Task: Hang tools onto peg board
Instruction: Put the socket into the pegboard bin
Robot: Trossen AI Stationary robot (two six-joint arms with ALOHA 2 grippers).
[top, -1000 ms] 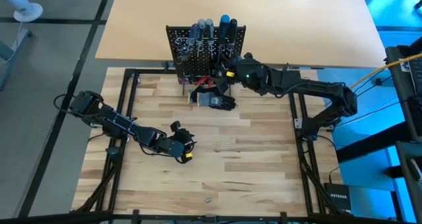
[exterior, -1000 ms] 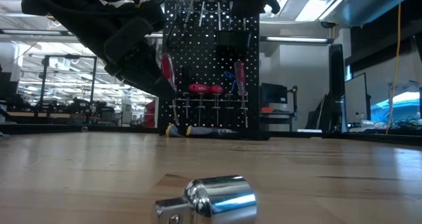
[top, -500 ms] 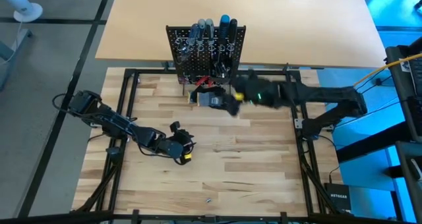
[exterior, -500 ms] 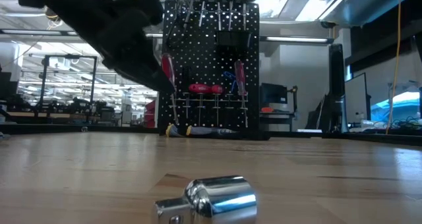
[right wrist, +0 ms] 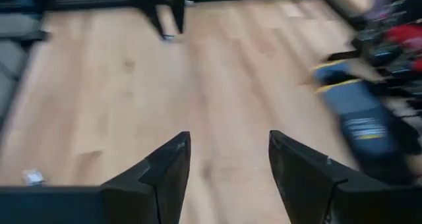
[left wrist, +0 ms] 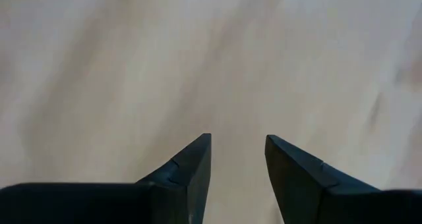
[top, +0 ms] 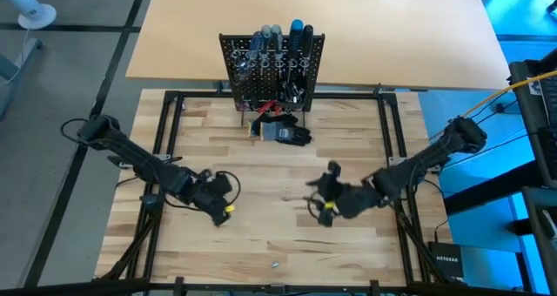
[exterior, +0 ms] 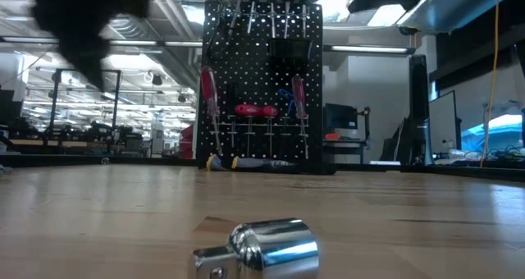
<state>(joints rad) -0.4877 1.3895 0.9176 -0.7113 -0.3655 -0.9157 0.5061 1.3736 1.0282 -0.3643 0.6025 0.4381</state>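
here i read the small shiny silver metal piece (top: 273,264) lying near the bench's front edge, nearer my right gripper (top: 320,211), jaws wide and empty; left gripper (top: 219,211) likewise parted, empty.

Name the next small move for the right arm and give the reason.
Probably swing the right pincer, open and empty, toward the small shiny silver piece lying loose near the table's front edge; the peg board already holds most tools.

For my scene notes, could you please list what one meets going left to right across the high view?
Left gripper → small silver piece → right gripper; the peg board stands farther back between them.
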